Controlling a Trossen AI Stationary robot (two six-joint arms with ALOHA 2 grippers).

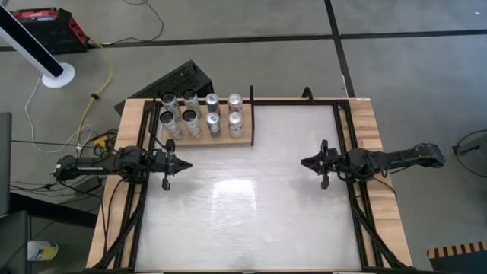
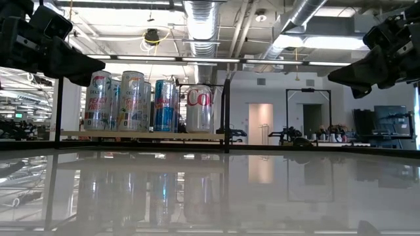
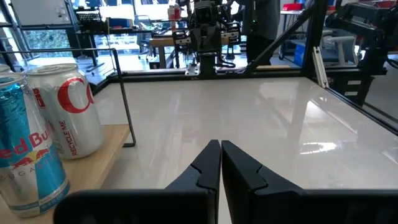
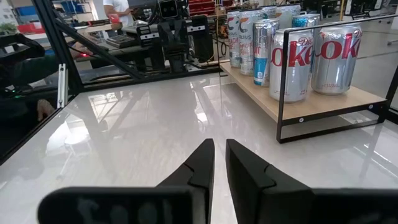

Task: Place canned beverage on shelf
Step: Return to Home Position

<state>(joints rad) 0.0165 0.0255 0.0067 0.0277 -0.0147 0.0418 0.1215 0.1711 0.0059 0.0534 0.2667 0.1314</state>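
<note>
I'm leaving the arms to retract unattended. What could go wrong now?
The left gripper hangs close to the light-brown wooden shelf; a swing that way could clip the silver Diet Coke can or the blue-and-silver Red Bull can. The cans stand tightly packed, so one knock might topple several. The right gripper waits far across the table.

**Open workshop under bare ducts**

A grey concrete floor [image 1: 251,53] crossed by dark seams surrounds the desk [image 1: 251,213], whose glossy white top mirrors the ceiling light. A white pedestal base [image 1: 58,74] stands on the floor near a red-and-black case [image 1: 49,29], with a yellow cable [image 1: 106,76] trailing close by. Overhead run silver ducts [image 2: 200,19] and bright strip lights [image 2: 328,42]. Beyond the desk stand a white wall [image 2: 262,98], what may be a doorway [image 2: 261,123], and cluttered workstations [image 2: 308,136].
</note>
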